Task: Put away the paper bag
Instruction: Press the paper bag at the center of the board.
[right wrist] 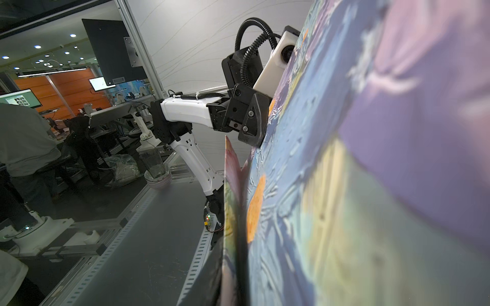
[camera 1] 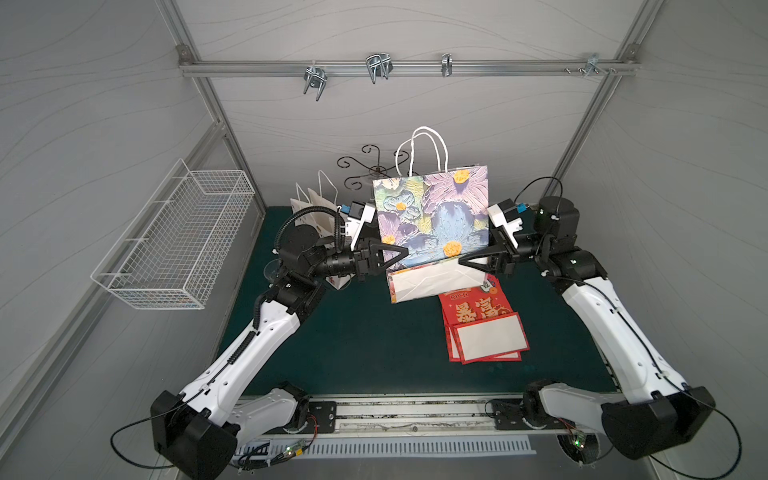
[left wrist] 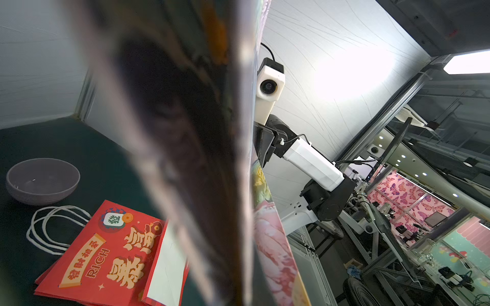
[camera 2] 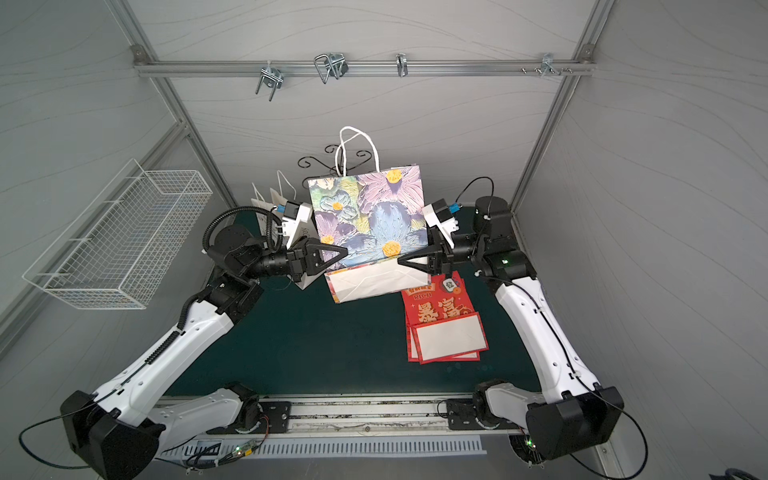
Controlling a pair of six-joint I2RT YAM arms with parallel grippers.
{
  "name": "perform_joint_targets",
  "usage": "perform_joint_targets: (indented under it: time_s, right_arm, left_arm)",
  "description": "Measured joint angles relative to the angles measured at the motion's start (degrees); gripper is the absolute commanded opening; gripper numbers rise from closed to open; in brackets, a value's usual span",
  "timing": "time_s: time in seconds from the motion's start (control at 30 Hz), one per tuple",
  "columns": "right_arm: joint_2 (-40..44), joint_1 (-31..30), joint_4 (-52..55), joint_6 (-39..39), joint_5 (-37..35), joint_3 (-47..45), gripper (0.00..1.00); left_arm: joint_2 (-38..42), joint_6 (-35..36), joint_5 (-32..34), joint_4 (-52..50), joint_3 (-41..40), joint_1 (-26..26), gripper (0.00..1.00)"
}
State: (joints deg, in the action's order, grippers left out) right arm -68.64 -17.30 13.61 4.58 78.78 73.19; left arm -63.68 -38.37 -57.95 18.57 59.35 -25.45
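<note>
Floral paper bag (camera 1: pixel 432 216) is held flattened in the air, much higher than the red bag (camera 1: pixel 478 320), which lies flat on the desk (camera 1: pixel 353 353). In the top views its white folded base (camera 1: pixel 432 284) overlaps the red bag's far end. The base is lifted, not resting.

Left gripper (camera 1: pixel 401 253) sits on the floral bag's edge away from the red bag, jaws closed on that edge. Right gripper (camera 1: pixel 463 262) is at the opposite edge, above the red bag's far end. Whether its jaws have closed on the paper cannot be told.

A two-sided hold would likely keep the thin bag flat and upright, with its white handles (camera 1: pixel 424 149) free on top. That would suit the hooks (camera 1: pixel 378 68) high behind, or the wire basket (camera 1: pixel 174 241) well apart from the red bag.

Both top views give the whole layout. Only the left wrist view shows a grey bowl (left wrist: pixel 42 180) beyond the red bag's rope loops (left wrist: pixel 53 230), with the floral bag seen edge-on and blurred. The right wrist view shows the left gripper against the bag's painted face, close up.
</note>
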Motion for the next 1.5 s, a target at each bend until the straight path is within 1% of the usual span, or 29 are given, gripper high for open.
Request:
perform_joint_targets:
  time_s: [0.03, 0.13, 0.17, 0.2, 0.27, 0.37, 0.4, 0.43, 0.47, 0.53, 0.63, 0.73, 0.8, 0.83, 0.9, 1.07, 1.2, 1.33, 1.4, 1.47, 1.5]
  right_arm:
    - [-0.13, 0.00, -0.20, -0.33, 0.11, 0.00, 0.16]
    - [-0.44, -0.11, -0.55, -1.14, 0.42, 0.02, 0.00]
    - [-0.52, -0.11, -0.79, -1.03, 0.52, 0.02, 0.00]
    - [-0.55, -0.11, -0.85, -1.18, 0.57, 0.02, 0.00]
    - [-0.55, -0.11, -0.96, -1.25, 0.61, 0.02, 0.00]
    - [-0.55, -0.11, -0.96, -1.11, 0.70, 0.04, 0.00]
    - [-0.55, -0.11, -0.74, -0.81, 0.66, 0.04, 0.00]
    - [-0.55, -0.11, -0.39, -0.26, 0.50, 0.09, 0.00]
    - [-0.55, -0.11, 0.33, 0.26, 0.07, 0.31, 0.00]
    - [-0.48, -0.09, 1.88, 1.97, -1.77, 0.94, 0.00]
    - [0.24, -0.07, 3.26, 4.42, -6.03, 1.07, 0.00]
    - [1.01, -0.04, 4.02, 6.08, -10.95, 1.07, 0.00]
    - [1.11, -0.04, 4.48, 6.84, -13.18, 1.25, 0.00]
    - [1.09, -0.07, 4.68, 7.08, -14.14, 1.46, 0.00]
    - [1.09, -0.17, 5.09, 7.45, -15.39, 2.03, 0.00]
    - [1.07, -1.03, 5.03, 7.17, -15.43, 4.13, 0.00]
    - [1.05, -1.25, 4.15, 4.87, -12.39, 4.44, 0.00]
    - [0.72, -1.25, 2.47, 0.76, -7.96, 4.44, 0.00]
    - [0.37, -1.25, 1.86, -0.90, -6.08, 4.44, 0.00]
    - [-0.09, -1.25, 1.60, -2.27, -4.33, 4.44, 0.00]
    - [-0.37, -1.25, 1.49, -2.91, -3.54, 4.44, 0.00]
  left_arm:
    - [0.04, 0.57, 0.09, -0.50, 0.00, -0.02, 0.07]
    - [0.59, 2.67, 1.27, -2.67, 0.00, -0.13, 0.15]
    - [0.90, 3.91, 2.10, -3.63, 0.00, -0.17, 0.19]
    - [1.20, 4.98, 3.08, -4.70, 0.07, -0.17, 0.25]
    - [2.10, 7.08, 6.10, -6.78, 0.11, -0.17, 0.41]
    - [3.96, 10.25, 12.79, -9.20, 0.17, -0.22, 0.71]
    - [4.81, 11.21, 15.93, -9.73, 0.13, -0.22, 0.83]
    - [5.77, 12.20, 18.64, -10.05, 0.00, -0.22, 0.89]
    - [6.73, 12.81, 21.31, -10.32, -0.13, -0.22, 0.91]
    - [9.68, 14.51, 27.76, -10.60, -1.07, -0.22, 0.93]
    - [14.29, 17.38, 35.15, -11.26, -2.91, -0.22, 0.95]
    - [17.99, 20.11, 38.53, -13.00, -4.35, -0.20, 0.96]
    - [18.88, 21.38, 37.38, -14.56, -4.68, -0.20, 0.96]
    - [19.08, 21.86, 35.69, -15.39, -4.72, -0.22, 0.97]
    - [18.53, 21.97, 31.52, -16.15, -4.79, -0.22, 1.00]
    - [14.99, 21.03, 20.72, -16.61, -7.56, -0.66, 1.00]
    - [12.83, 20.92, 17.03, -18.69, -9.64, -0.98, 1.00]
    - [11.63, 19.52, 14.03, -17.51, -9.79, -0.96, 1.00]
    - [11.04, 17.92, 12.85, -15.32, -10.03, -0.98, 1.00]
    - [10.60, 15.26, 12.00, -10.91, -11.15, -0.98, 0.99]
    - [10.36, 13.64, 11.72, -8.09, -11.98, -0.98, 0.98]
